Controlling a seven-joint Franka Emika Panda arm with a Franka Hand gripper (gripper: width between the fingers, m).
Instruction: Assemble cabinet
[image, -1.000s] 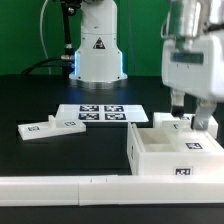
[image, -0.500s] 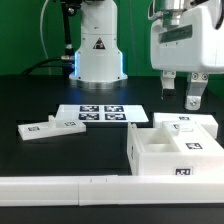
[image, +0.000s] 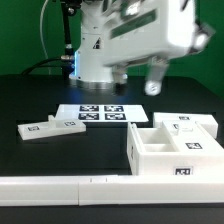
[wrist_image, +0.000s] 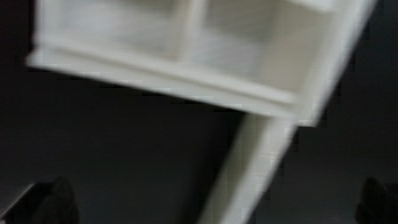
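The cabinet (image: 175, 146), a white box with inner compartments and square tags, stands on the black table at the exterior view's right. A matching flat white panel (image: 50, 127) lies at the left. My gripper (image: 136, 82) hangs tilted in the air, well above the table and up-left of the cabinet. Its jaws are open and hold nothing. In the wrist view the cabinet (wrist_image: 196, 45) shows blurred, far from the dark fingertips (wrist_image: 54, 203), with nothing between them but table and rail.
The marker board (image: 100, 113) lies flat behind the cabinet. A long white rail (image: 60, 187) runs along the front edge and also shows in the wrist view (wrist_image: 249, 170). The robot base (image: 97, 50) stands at the back.
My gripper has risen from just above the cabinet, swung toward the exterior view's left and tilted. It stays open and empty. The parts have not moved.
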